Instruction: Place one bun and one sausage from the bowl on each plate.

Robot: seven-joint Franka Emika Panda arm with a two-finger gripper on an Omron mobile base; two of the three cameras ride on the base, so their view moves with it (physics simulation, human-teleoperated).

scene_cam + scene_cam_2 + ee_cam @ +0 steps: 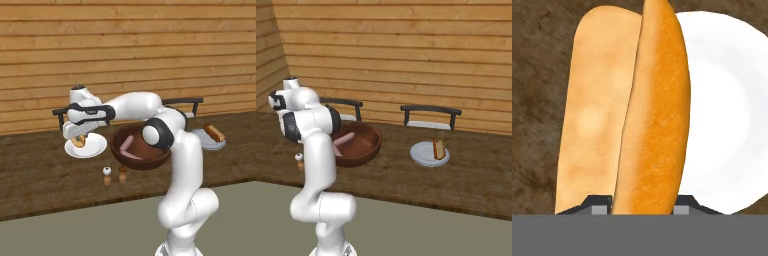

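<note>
A light, soft bun (627,110) was held across its middle by the half-open gripper (643,202) above the white plate (727,115); gentle pressure was judged sufficient.

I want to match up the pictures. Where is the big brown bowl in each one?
Left base view: the bowl sits mid-frame on the counter, partly behind the arm's elbow, right of the white plate.
Right base view: the bowl sits left of centre, just right of the arm.
Hand view: not in it; the gripper holds a bun over the white plate.
Shared landmark: the pink sausage in the bowl.
</note>
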